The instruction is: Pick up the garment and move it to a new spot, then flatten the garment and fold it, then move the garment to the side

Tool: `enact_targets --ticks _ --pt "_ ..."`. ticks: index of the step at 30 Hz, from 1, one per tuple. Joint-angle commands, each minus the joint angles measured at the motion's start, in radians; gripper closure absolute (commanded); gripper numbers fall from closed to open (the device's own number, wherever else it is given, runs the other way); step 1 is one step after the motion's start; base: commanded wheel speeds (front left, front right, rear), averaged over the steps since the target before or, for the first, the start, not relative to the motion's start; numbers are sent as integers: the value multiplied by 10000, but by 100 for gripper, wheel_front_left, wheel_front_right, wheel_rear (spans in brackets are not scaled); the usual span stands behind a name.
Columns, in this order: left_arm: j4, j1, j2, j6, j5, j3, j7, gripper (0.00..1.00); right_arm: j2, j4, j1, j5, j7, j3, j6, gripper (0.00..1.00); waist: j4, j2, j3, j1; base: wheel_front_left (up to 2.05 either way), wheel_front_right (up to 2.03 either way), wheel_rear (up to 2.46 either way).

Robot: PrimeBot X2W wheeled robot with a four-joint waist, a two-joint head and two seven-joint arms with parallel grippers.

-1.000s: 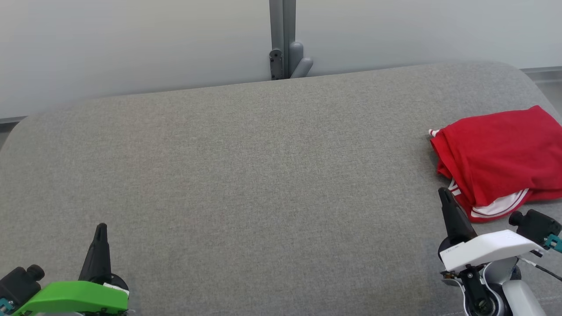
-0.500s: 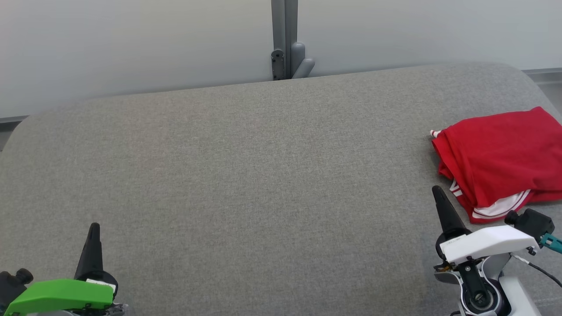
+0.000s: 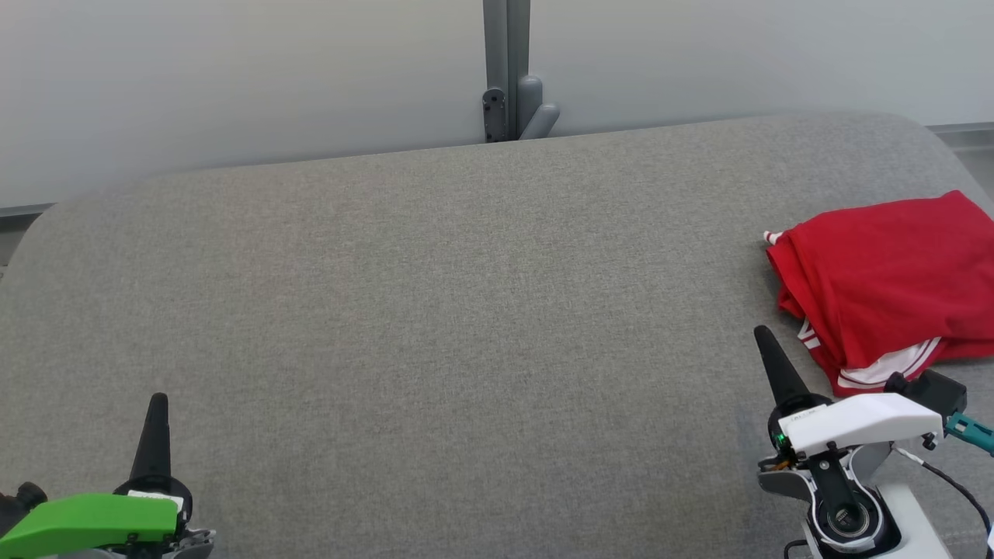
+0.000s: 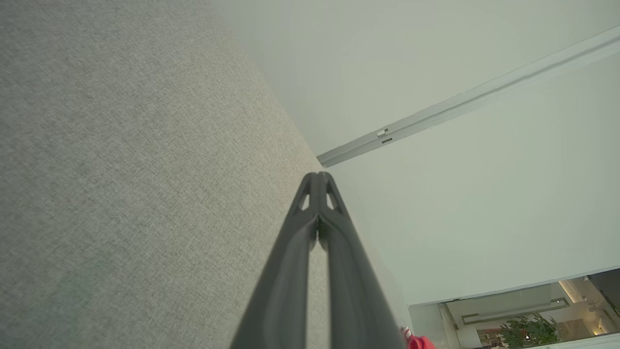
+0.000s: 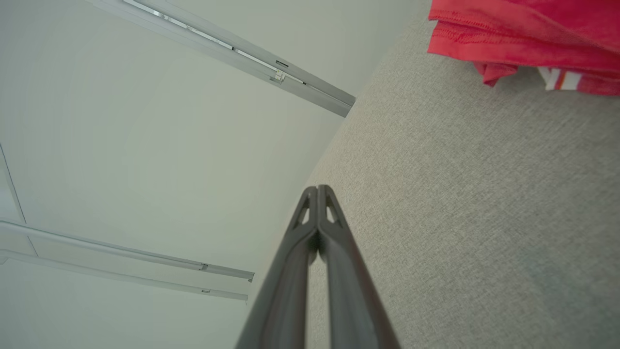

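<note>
I see the red garment (image 3: pixel 885 279) lying in a loose folded stack at the far right edge of the grey table (image 3: pixel 466 310), with white-striped trim peeking out underneath, so I judge the fold and the move aside to be done. My left hand (image 3: pixel 158 404) sits low at the near left, pressed tight together and empty, well apart from the cloth. My right hand (image 3: pixel 761 338) is likewise pinched closed on nothing, just beside the garment's near corner without touching it, which I take as parked clear so the stack lies undisturbed.
</note>
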Motion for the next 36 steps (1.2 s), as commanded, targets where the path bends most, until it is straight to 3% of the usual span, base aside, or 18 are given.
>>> enact_targets --ticks 1,36 --pt "-19 -253 -17 -98 -233 144 48 100 -9 12 -263 311 52 5 6 100 6 -1 -2 0 0 0 0" --pt "543 -589 -531 -445 -2680 1143 804 100 165 891 -828 3216 306 199 5 100 118 -1 -36 0 0 0 0"
